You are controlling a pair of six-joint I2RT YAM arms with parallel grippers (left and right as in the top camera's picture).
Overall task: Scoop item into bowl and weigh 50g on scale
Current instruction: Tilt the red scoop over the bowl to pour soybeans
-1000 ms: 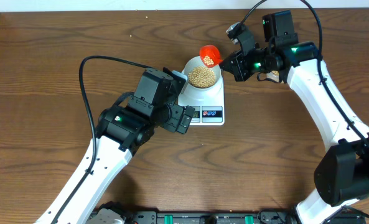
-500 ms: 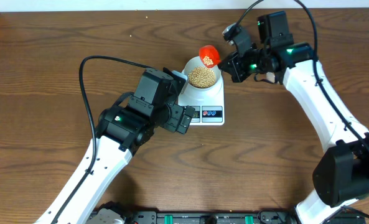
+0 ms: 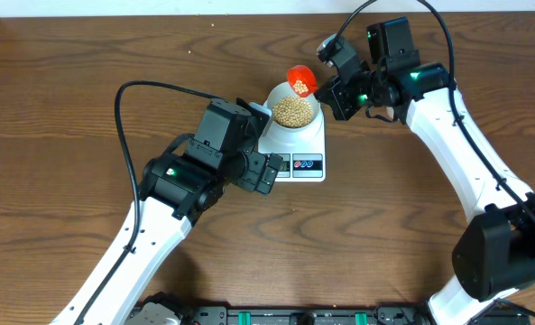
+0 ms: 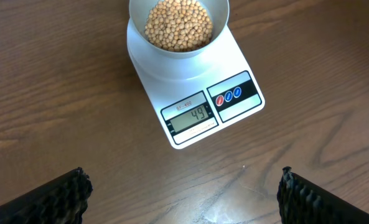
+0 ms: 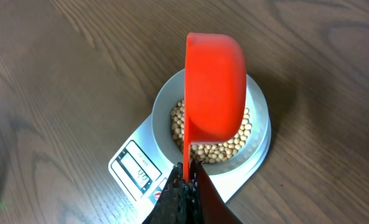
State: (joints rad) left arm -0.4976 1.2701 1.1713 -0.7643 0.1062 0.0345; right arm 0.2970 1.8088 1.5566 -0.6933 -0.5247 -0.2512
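Now | right hand (image 3: 326, 90) clamps red plastic scoop (image 3: 301, 79), tilted above tan round beans (image 3: 293, 110) in white round bowl (image 3: 276, 93) on flat white scale (image 3: 314, 144), upper centre | left hand (image 4: 182, 196) wide open, empty, lower-left of scale

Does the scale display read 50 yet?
No, the display on the scale reads 49.

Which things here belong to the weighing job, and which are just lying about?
Job: beans; white bowl; scale, reading 49; red scoop, held by the right gripper.
Just there: the arm's black cable; wooden table.
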